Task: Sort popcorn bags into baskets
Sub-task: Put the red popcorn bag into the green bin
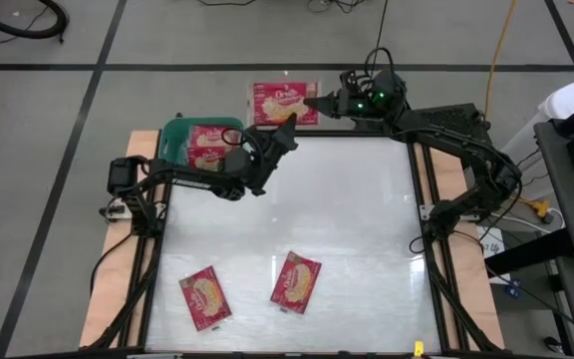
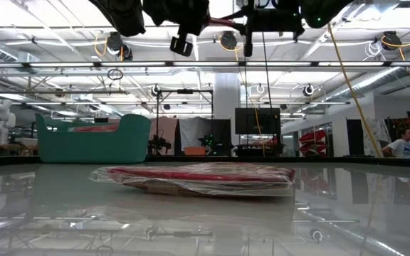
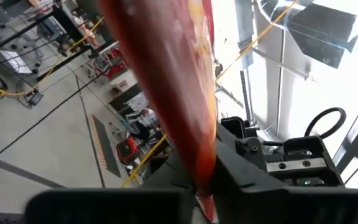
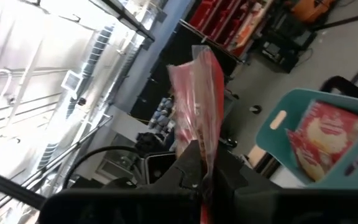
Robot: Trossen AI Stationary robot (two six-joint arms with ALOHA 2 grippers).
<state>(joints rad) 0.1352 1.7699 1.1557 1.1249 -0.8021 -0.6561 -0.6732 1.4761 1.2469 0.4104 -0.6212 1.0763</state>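
**Mid-air handover above the far edge of the table**

Evidently the step in hand was a pass between arms. In the high view, at upper left of the tabletop, stood the teal-green rectangular plastic basket (image 1: 176, 132) with rounded corners, and two flat red popcorn bags (image 1: 207, 147) already lay inside it. Just right of it, the left gripper (image 1: 289, 124) reached up to the lower corner of a raised red packet with a cream popcorn picture (image 1: 282, 103), its fingers pinching that edge, as the left wrist view showed. Further right, at upper centre, the right gripper (image 1: 314, 102) nipped the same packet's other side, fingers pressed onto the film.

By my judgement, the next move called for one gripper to let go, most likely the right, so the left could swing the packet over the basket.

Along the bottom of the frame, two more red bags (image 1: 205, 297) (image 1: 296, 281) lay flat on the glossy white table (image 1: 367, 229), well apart from the basket and unsorted.

White script showed on the held packet, possibly beginning "Orv", but I could not read it surely.
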